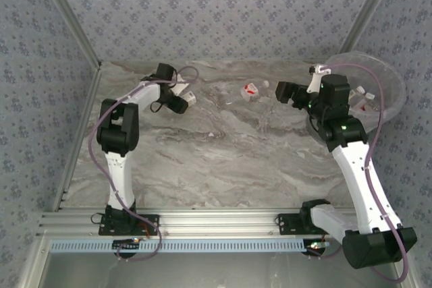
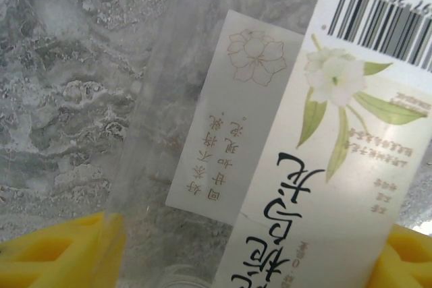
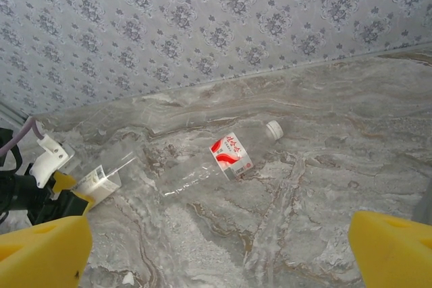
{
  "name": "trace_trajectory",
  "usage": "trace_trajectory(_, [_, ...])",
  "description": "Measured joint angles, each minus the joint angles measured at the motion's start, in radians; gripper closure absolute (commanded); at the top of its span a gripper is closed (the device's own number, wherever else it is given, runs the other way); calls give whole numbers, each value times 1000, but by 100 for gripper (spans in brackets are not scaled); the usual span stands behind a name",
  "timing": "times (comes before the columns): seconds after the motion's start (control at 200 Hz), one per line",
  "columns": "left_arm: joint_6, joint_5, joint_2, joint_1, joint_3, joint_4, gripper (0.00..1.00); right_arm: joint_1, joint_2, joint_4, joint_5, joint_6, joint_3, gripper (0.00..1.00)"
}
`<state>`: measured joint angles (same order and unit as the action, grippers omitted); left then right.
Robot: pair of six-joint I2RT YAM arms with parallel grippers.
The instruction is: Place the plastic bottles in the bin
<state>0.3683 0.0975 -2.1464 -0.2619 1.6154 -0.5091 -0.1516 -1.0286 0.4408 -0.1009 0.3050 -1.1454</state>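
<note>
Barcode (image 2: 388, 21) on the bottle (image 2: 202, 133) reads 202346.

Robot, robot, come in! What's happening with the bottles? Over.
Left end effector straddling clear bottle, grip unconfirmed. Right end effector open, empty. Red-labelled bottle lying on table, path clear.

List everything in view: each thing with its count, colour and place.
flower-label bottle: one, clear, white label, lying far left.
red-label bottle: one, clear, white cap, lying far centre.
bottles in bin: several, count unclear, clear with red.
bin: one, translucent, far right corner.
table: one, grey marble.
walls: grey patterned, around the table.
left gripper: yellow fingers either side of the flower-label bottle, grip unclear.
right gripper: yellow fingers, open, nothing between them, beside the bin.
</note>
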Motion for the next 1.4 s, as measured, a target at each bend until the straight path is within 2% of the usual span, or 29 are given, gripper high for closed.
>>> trace_trajectory(0.25, [-43,0,93,-24,-150,76,42,-12,-40,-3,-10,37,6,0])
trace_trajectory(0.535, [-128,-20,299,-74,-374,152,43,-47,-89,-35,-13,88,35,0])
trace_trajectory(0.8, [-272,-46,484,-181,-542,230,43,-98,-173,-153,-56,229,98,0])
trace_trajectory(0.999, [-384,-43,612,-331,-632,314,43,-163,-275,-342,-143,336,172,0])
trace_trajectory(1.174, [-437,-72,645,-440,-646,389,43,-220,-360,-471,-214,402,180,0])
trace_trajectory(1.399, [-492,-91,647,-487,-655,452,42,-257,-386,-606,-239,448,209,1])
